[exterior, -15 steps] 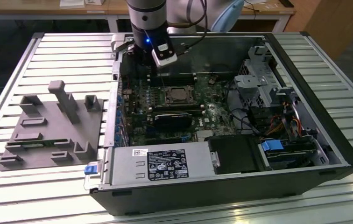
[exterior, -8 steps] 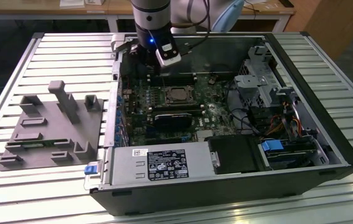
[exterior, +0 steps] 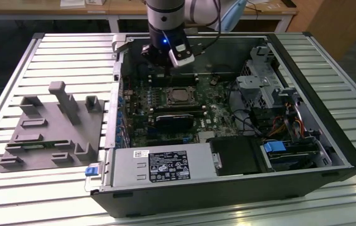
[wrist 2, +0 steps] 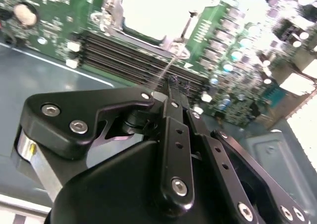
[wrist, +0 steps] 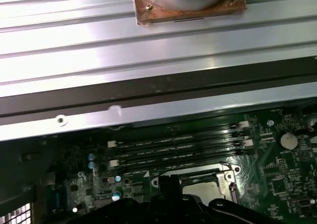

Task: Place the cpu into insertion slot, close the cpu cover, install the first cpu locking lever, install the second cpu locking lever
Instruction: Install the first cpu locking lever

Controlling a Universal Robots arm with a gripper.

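Observation:
The cpu (exterior: 179, 96) lies flat in the insertion slot (exterior: 167, 100) on the green motherboard, its silver top showing through the cpu cover's (exterior: 179, 88) window. In the second wrist view the cpu (wrist 2: 148, 8) is bright, with the cover frame (wrist 2: 113, 17) around it. A thin wire locking lever (wrist 2: 168, 68) runs from the socket's corner to my fingertips. My gripper (wrist 2: 173, 84) hangs just beyond the socket with its fingers together; whether the lever is pinched I cannot tell. The exterior view has the gripper (exterior: 161, 69) above the board's far side. The first wrist view shows the socket (wrist: 225, 177) by the gripper (wrist: 168, 184).
Long black memory slots (wrist: 178, 149) lie between the socket and the case wall (wrist: 148, 110). A black fan card (exterior: 173, 121) sits nearer than the socket. The power supply (exterior: 165, 165) and drive cage (exterior: 279, 99) fill the case's near and right sides. A grey fixture (exterior: 52, 127) lies outside, on the exterior view's left.

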